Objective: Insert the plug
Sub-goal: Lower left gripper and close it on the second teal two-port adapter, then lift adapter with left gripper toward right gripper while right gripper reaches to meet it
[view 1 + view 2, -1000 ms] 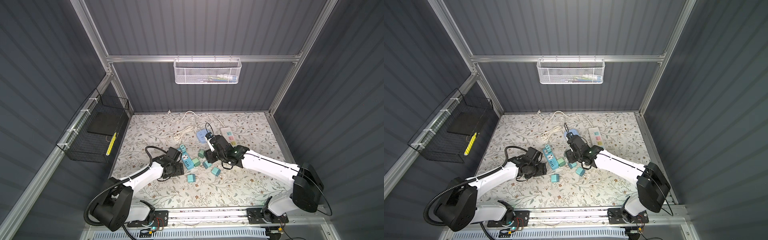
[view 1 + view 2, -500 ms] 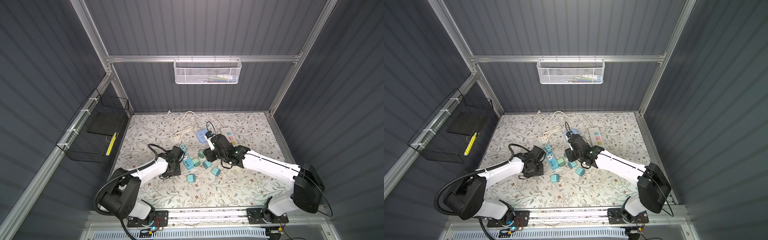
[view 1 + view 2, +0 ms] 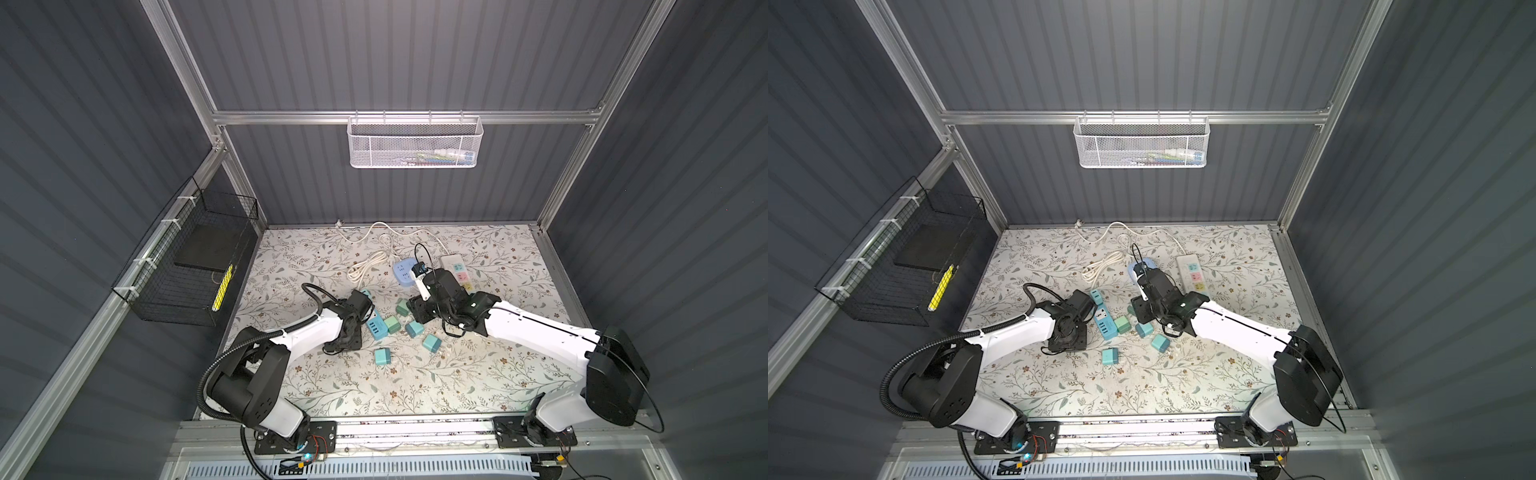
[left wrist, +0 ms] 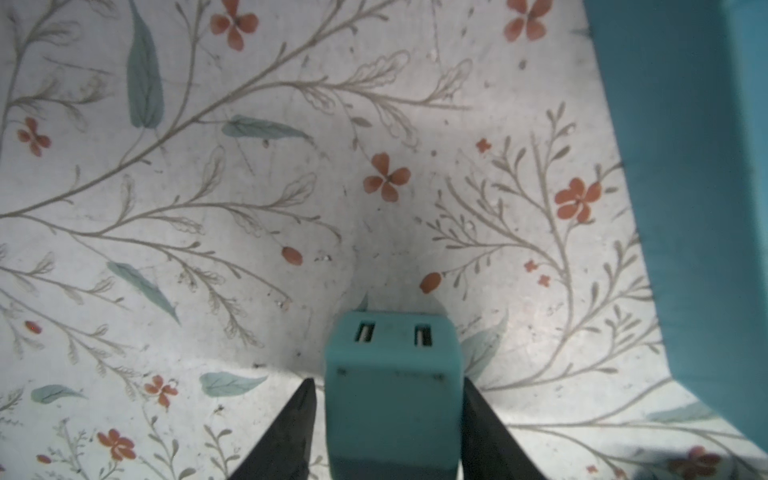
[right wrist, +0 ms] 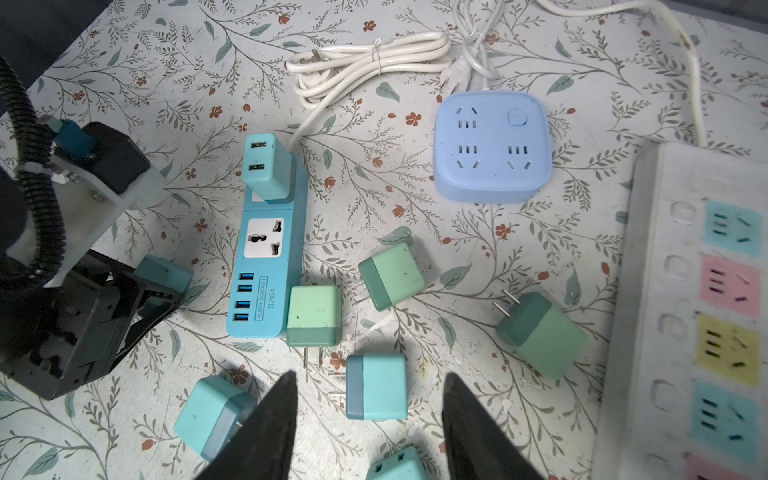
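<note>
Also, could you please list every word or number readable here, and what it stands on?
"4USB SOCKET": framed label on the long blue plastic power strip, beside its USB ports.
"S204": same strip, next to that label.
Items in the white mesh wall basket: too small to read.

White mesh basket (image 3: 395,145), black wire basket (image 3: 178,291)

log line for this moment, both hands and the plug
left hand: astride teal plug, grip unclear | right hand: open, empty, above loose plugs | blue power strip: carries upright plug
</note>
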Robot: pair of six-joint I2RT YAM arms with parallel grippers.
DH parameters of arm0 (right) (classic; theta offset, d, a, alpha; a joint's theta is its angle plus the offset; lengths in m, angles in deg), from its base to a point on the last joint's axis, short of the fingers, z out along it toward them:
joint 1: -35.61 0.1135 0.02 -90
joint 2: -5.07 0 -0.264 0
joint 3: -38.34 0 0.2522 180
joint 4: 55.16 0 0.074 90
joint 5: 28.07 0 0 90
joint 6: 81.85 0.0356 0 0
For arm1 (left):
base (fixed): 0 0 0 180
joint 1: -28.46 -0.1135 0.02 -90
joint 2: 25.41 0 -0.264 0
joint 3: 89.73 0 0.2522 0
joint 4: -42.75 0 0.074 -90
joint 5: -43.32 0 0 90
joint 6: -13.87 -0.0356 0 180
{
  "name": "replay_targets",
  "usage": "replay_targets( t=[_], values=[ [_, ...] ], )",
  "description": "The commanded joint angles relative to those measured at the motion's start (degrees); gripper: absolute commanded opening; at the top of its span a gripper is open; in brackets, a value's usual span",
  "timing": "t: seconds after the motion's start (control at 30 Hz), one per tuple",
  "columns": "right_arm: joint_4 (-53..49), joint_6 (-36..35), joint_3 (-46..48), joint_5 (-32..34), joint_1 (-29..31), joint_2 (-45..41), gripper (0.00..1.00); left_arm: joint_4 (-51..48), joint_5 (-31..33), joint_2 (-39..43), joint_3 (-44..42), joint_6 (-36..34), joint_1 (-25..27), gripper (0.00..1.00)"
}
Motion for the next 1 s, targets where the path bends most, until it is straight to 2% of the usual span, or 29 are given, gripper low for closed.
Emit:
replay_targets(
  t=[0.0, 0.2, 0.43, 0.53, 0.63, 0.8, 0.97],
  values=[
    [0.7, 0.2, 0.8, -0.4, -0.1, -0.4, 0.57, -4.0, 2.1, 0.4, 0.8, 1.8, 0.9, 0.54],
    [0.7, 0.4, 0.7, -0.8, -0.2, -0.3, 0.56, -0.5, 1.8, -0.1, -1.9, 1.9, 1.1, 0.49],
    [-0.3, 0.4, 0.9, -0.2, -0.2, -1.4, 0.56, 2.3, 0.7, -0.2, -2.5, -0.2, 1.1, 0.48],
    [-0.3, 0.4, 1.1, 0.2, -0.3, -2.0, 0.55, 2.8, 0.3, 0.0, -3.0, -0.5, 1.1, 0.35],
    [-0.5, 0.7, 1.1, 0.0, -0.3, -2.3, 0.54, 4.2, -0.7, 3.4, -3.6, -2.6, 1.1, 0.27],
    [0.7, 2.3, 1.2, -3.7, -0.4, -2.3, 0.53, 8.5, -2.7, 12.8, -2.8, -8.1, 1.7, 0.27],
    [3.0, 4.9, 0.4, -11.2, -0.5, -1.7, 0.52, 13.3, -7.1, 17.0, -1.1, -12.1, 2.4, 0.27]
  ],
)
